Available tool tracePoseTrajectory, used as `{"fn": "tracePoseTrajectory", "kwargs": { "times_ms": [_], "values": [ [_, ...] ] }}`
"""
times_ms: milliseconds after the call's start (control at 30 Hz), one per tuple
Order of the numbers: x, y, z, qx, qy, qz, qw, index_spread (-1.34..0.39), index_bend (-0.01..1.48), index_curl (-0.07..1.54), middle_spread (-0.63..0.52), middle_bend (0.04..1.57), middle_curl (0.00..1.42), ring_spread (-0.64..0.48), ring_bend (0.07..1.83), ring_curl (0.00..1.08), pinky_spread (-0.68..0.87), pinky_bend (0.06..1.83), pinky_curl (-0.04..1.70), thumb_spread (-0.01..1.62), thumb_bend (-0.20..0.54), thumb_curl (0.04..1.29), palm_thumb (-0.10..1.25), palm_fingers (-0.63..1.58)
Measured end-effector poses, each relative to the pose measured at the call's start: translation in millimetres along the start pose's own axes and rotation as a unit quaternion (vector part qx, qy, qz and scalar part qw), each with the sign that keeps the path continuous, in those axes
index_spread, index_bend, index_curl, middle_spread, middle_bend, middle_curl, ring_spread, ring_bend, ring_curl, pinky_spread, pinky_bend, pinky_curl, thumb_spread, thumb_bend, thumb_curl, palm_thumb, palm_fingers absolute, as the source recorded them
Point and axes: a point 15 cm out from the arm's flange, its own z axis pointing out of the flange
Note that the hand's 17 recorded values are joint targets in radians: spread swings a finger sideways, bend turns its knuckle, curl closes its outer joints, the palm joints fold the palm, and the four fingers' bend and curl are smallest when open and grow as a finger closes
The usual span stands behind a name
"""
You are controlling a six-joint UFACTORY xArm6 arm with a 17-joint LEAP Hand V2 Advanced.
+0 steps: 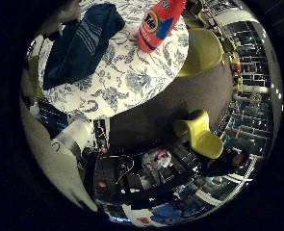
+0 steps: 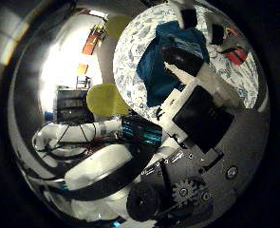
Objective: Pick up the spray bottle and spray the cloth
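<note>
Little finger side palm view: round table with white-and-blue floral tablecloth. On it one dark blue cloth with pale stripes, crumpled, and one red-orange spray bottle with blue-and-yellow label, beside the cloth but not touching it. Bottle well apart from the palm, nothing gripping it. Two yellow-green chairs: one at the table edge, one further out on the dark floor. Cluttered room beyond, shelving and equipment, details unreadable.

Thumb side palm view: same table and cloth seen past the hand, white and black parts with a gear showing. Fingers reach out straight over the cloth, not closed on anything. Part of the red bottle shows behind the fingertips, on the table. White robot arm runs across the room side. Bright window area behind.
</note>
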Motion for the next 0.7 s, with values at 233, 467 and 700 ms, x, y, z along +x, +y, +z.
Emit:
{"fn": "tracePoseTrajectory", "kwargs": {
  "times_ms": [233,467,700],
  "values": [
    [32.5,3.9,-21.3,0.024,0.003,0.059,0.998,-0.42,0.18,0.54,-0.24,0.7,0.57,-0.25,0.97,0.45,-0.45,0.92,0.53,1.11,-0.036,0.37,0.84,0.96],
    [78.1,5.3,-26.6,0.095,-0.072,0.15,0.981,-0.42,0.17,0.51,-0.26,0.73,0.57,-0.24,0.98,0.46,-0.45,0.9,0.52,1.13,-0.031,0.33,0.63,0.89],
    [134.6,11.0,-25.3,0.205,-0.147,0.219,0.942,-0.36,0.17,0.48,-0.22,0.72,0.58,-0.22,1.02,0.48,-0.35,0.92,0.54,1.12,-0.025,0.33,0.59,0.64]
  ]
}}
